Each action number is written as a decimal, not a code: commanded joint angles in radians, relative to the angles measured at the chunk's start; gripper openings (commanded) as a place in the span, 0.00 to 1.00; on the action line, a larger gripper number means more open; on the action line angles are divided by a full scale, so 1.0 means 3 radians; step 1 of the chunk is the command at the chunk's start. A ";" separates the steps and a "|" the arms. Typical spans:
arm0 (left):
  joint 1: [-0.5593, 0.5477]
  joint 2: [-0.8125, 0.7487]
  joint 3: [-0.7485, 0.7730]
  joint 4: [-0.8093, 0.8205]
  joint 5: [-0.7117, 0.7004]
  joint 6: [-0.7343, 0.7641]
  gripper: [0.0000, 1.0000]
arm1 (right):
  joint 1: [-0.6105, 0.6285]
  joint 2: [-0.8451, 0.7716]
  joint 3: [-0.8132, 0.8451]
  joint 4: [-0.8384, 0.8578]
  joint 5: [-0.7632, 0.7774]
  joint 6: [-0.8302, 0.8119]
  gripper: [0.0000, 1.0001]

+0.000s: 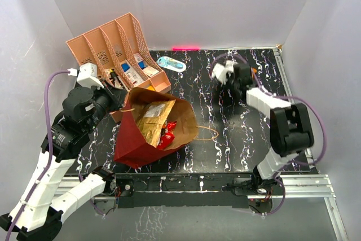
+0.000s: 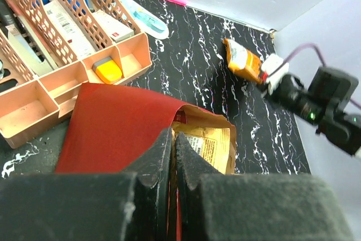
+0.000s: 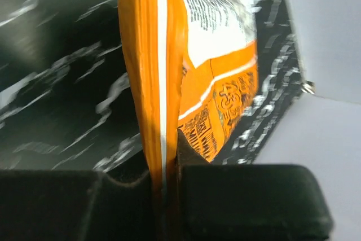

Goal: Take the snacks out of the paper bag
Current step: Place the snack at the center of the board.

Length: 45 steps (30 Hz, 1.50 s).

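Nearest the overhead camera, the left arm rises from the lower left corner. Its left gripper (image 1: 119, 101) sits at the rim of the paper bag (image 1: 132, 142), which lies on its side on the black marbled table (image 1: 237, 139) with its mouth facing right. A gold packet (image 1: 152, 115) and a red packet (image 1: 167, 134) show inside the mouth. The peach organizer (image 1: 115, 46) stands behind the bag, with a light-blue oval object (image 1: 171, 64) just beside it. Far right, the right gripper (image 1: 224, 72) hangs over the table's back part. From above, its load is hidden.

The left wrist view supplies that. Its own fingers (image 2: 155, 159) are pressed together on the bag's dark-red edge, with a sliver of red between them. Beyond them, the gold packet sits in the kraft interior. Across the table, the right gripper holds an orange packet (image 2: 242, 59), well apart from the bag.

The right wrist view brings the grip close. The jaws are clamped on the orange packet's seam, and the packet hangs from them, slanting down over the table, its printed label facing right.
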 commanded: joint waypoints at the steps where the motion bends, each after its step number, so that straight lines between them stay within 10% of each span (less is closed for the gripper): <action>1: -0.0004 -0.0034 0.0050 0.0068 0.0090 -0.0040 0.00 | 0.0107 -0.0708 -0.0768 0.0907 -0.0538 -0.0421 0.08; 9: 0.0001 -0.0020 -0.0011 0.0129 0.0215 -0.0125 0.00 | 0.0110 -0.1003 -0.1620 0.1328 -0.0709 -0.0191 0.12; 13: -0.0002 0.0000 0.0011 0.0125 0.0234 -0.0119 0.00 | 0.0304 -0.0964 -0.1547 0.1035 -0.0680 0.0037 0.55; 30: -0.0003 -0.0026 -0.0049 0.0107 0.0212 -0.0070 0.00 | 0.0847 -0.1389 -0.0957 -0.0839 -0.0474 0.3445 0.81; 38: -0.0002 -0.0090 -0.0078 0.0129 0.0308 -0.0051 0.00 | 0.0854 -0.2430 -0.0941 -0.0275 -0.1112 0.2283 0.82; 45: 0.0000 -0.0115 -0.0146 0.0201 0.0329 -0.0149 0.00 | 0.1093 -0.2494 -0.0522 -0.0522 -0.2505 -0.0243 0.78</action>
